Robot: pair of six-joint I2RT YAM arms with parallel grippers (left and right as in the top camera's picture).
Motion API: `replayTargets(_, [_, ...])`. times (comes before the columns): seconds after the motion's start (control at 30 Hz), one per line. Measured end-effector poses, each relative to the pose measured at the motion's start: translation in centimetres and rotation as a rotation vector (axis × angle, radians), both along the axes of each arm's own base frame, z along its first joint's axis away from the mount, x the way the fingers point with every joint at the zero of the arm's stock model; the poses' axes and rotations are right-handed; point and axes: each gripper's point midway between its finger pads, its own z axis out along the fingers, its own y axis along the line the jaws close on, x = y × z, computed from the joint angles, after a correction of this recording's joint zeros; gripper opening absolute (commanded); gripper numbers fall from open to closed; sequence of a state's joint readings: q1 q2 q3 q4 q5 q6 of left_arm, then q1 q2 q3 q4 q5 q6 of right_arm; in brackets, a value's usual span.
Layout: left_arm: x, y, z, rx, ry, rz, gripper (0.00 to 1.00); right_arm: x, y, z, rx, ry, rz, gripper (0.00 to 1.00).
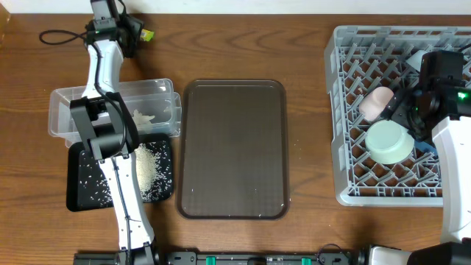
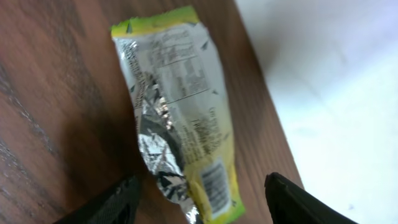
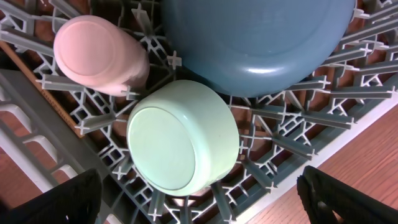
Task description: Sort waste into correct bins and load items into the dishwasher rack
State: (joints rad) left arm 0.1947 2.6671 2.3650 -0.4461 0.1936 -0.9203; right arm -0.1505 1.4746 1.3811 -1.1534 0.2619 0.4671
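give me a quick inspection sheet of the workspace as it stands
surface: brown wood table
job's things: pink cup and mint-green bowl bottom-up in the rack beside the dark-blue dish; rice in the black tray; tissue in the clear tub; snack wrapper lying on the table
clutter: dark-brown serving tray
grippers: left gripper open over the wrapper; right gripper open above the bowl
cables: black cable at far left
surroundings: pale floor
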Motion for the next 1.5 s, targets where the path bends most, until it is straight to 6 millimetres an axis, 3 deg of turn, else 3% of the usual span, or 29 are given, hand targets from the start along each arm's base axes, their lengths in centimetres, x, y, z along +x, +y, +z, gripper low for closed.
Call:
replayTargets(0.53, [1.4,-0.3,0.8,-0.029,-0.074,0.031,0.68,0.0,0.0,0.0,0.0,0.0,0.0,0.99])
replayTargets(1.0, [1.4,-0.8,-0.1,-0.044,-0.069,0.039,0.68,0.0,0.0,0.0,0.0,0.001,0.0,0.99])
replayTargets(1.23, [2.1,-0.6,0.8,-0.037,-0.117,0.047,0.67,0.0,0.0,0.0,0.0,0.001,0.0,0.99])
replayTargets(1.5, [2.6,-0.7,-1.0,-0.073,-0.122,0.068,0.67,0.0,0.0,0.0,0.0,0.0,0.0,0.99])
